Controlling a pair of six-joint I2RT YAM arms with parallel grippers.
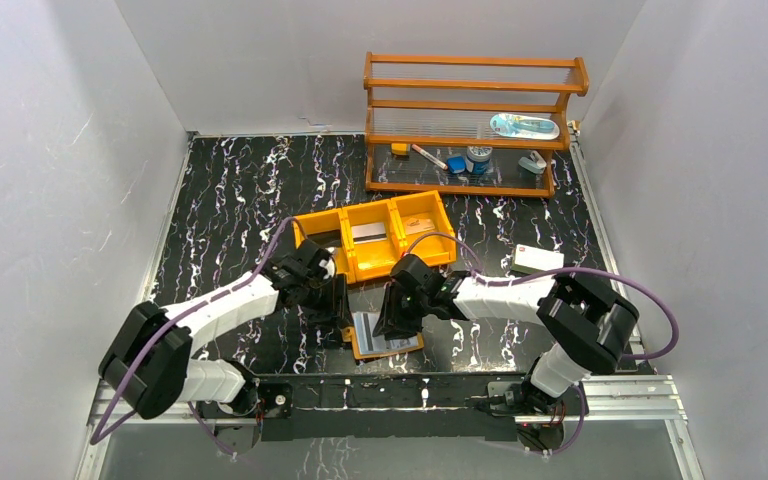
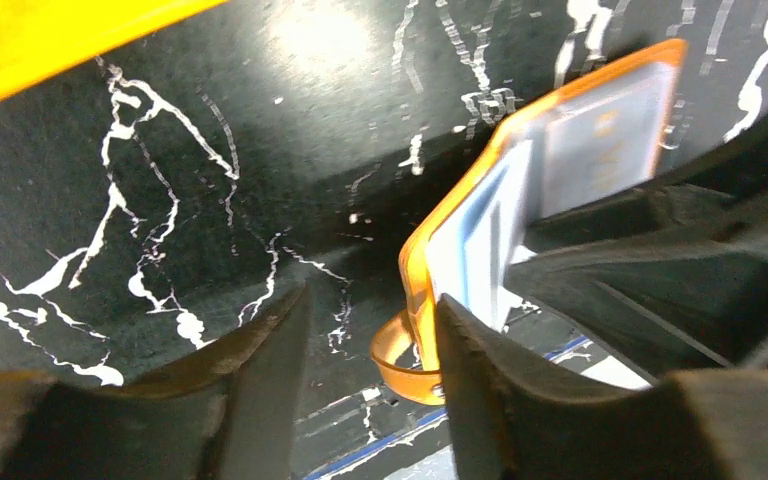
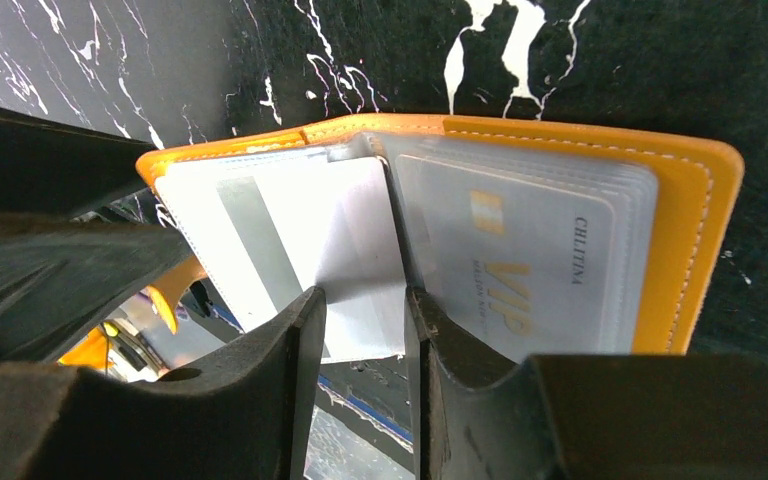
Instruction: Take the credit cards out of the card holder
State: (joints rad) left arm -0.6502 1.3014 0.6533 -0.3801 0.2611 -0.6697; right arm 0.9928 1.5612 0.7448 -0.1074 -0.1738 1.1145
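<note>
On the marbled table (image 1: 230, 200), at the back, an orange rack (image 1: 470, 90); nearer, an orange tray (image 1: 370, 268). Close to the near edge, the card holder (image 1: 395, 345), lying open. At its left edge the left gripper (image 2: 372, 300), fingers apart, table and the holder's orange edge between them. Over its middle the right gripper (image 3: 365, 295), fingers a little apart above a pale page (image 3: 360, 240), no grip visible. Inside the clear pockets the credit cards (image 3: 520, 260): one marked VIP, one pale with grey stripe

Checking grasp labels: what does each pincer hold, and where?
Left pincer holds nothing. Right pincer straddles a pale card's near edge in the holder; grip cannot be told.
</note>
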